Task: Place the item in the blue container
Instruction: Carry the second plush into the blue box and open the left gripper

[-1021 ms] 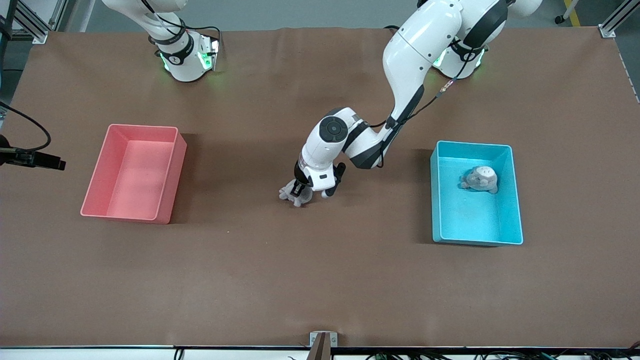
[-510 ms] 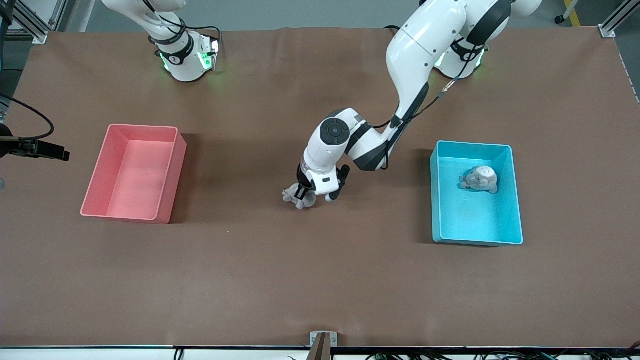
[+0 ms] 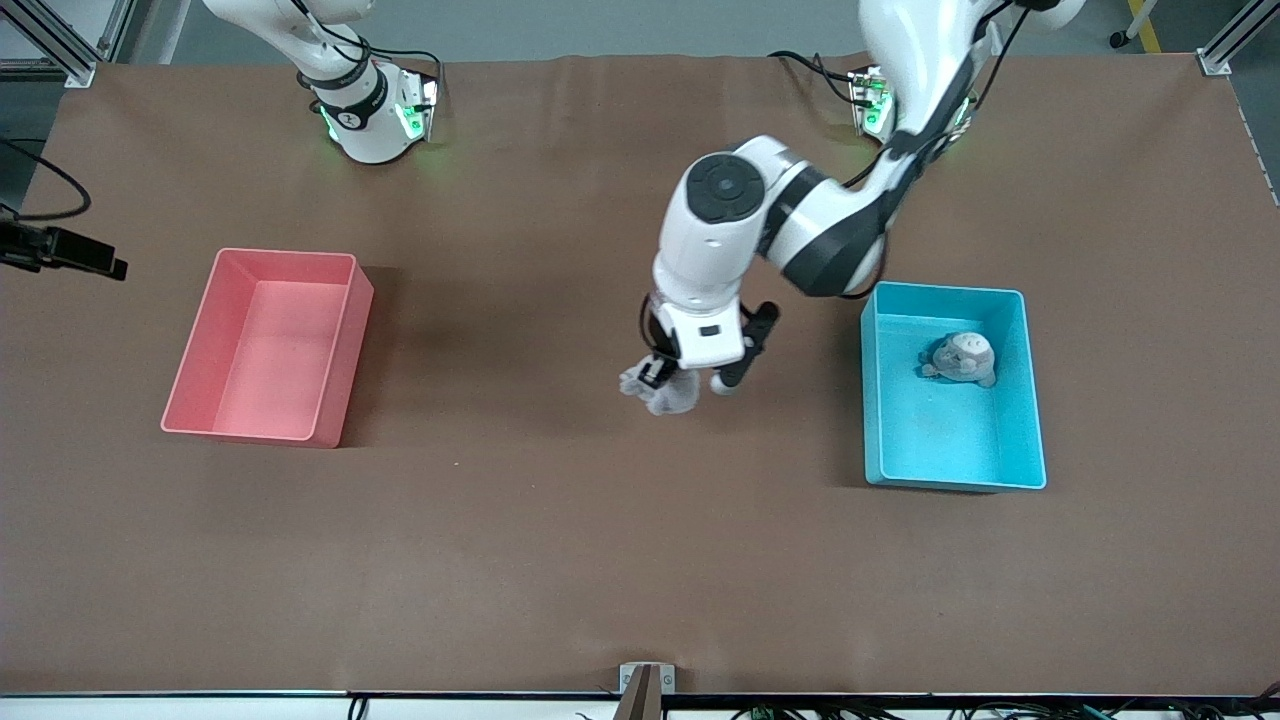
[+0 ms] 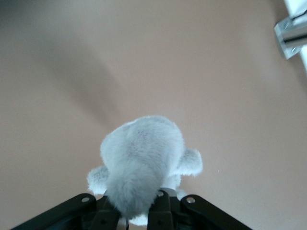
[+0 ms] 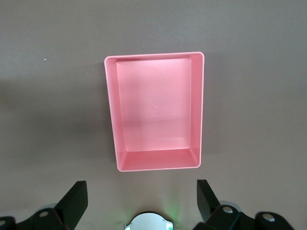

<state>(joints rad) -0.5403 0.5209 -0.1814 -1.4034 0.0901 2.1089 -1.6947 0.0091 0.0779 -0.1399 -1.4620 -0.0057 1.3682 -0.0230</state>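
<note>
A grey plush toy [image 3: 670, 396] hangs above the middle of the table with my left gripper [image 3: 663, 383] shut on it. In the left wrist view the plush toy [image 4: 142, 151] fills the space between the black fingers [image 4: 160, 211], bare brown table beneath it. The blue container [image 3: 872, 410] stands toward the left arm's end of the table, apart from the held toy. A second grey plush toy [image 3: 960, 358] lies inside the container. My right gripper [image 5: 140, 190] is open and empty, high over the pink bin [image 5: 156, 110].
The pink bin [image 3: 347, 340] stands toward the right arm's end of the table with nothing in it. A metal bracket [image 3: 646, 680] sits at the table edge nearest the front camera. Brown table surface lies between the two bins.
My left arm has risen and carried the grey plush toy toward the blue container. The toy in the container and both bins have not moved.
</note>
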